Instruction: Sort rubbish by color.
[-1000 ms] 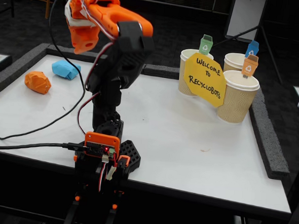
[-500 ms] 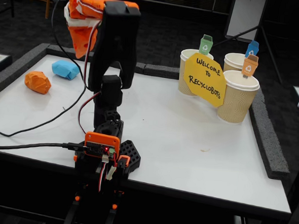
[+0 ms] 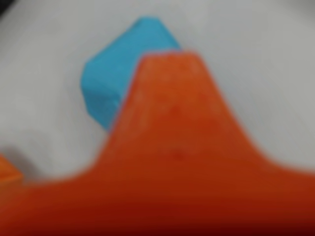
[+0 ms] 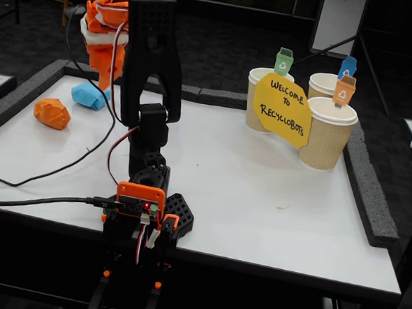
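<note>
A light blue crumpled lump of rubbish (image 4: 89,96) lies at the table's far left, and an orange lump (image 4: 52,113) lies just left of it, nearer the front. My orange gripper (image 4: 100,82) hangs pointing down just above the blue lump, apart from it. The wrist view is blurred: one orange finger (image 3: 172,142) fills the foreground and covers the right part of the blue lump (image 3: 118,73) on the white table. Its jaws are partly open and still opening.
Three tan ribbed paper cups (image 4: 325,134) with small bin tags stand at the back right behind a yellow sign (image 4: 283,109). A grey foam border (image 4: 368,185) rims the white table. Black cables (image 4: 44,176) trail across the left side by the arm's base (image 4: 141,206).
The arm has swung left and straightened upright. The gripper tilted slightly and came lower over the blue lump.
</note>
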You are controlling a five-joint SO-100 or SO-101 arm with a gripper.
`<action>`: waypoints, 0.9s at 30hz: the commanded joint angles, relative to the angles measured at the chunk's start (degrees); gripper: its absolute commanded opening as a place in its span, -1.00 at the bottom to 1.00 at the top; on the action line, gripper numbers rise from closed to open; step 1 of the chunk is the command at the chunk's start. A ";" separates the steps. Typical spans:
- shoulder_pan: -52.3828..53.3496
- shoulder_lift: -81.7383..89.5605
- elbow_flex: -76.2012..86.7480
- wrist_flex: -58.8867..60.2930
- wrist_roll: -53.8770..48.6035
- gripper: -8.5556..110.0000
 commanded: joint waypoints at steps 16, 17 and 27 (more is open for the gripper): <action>-0.97 -17.23 -24.61 2.81 0.09 -0.36; -0.97 -18.19 -25.31 2.64 0.09 -0.39; -0.97 -23.12 -28.30 -0.26 0.09 -0.72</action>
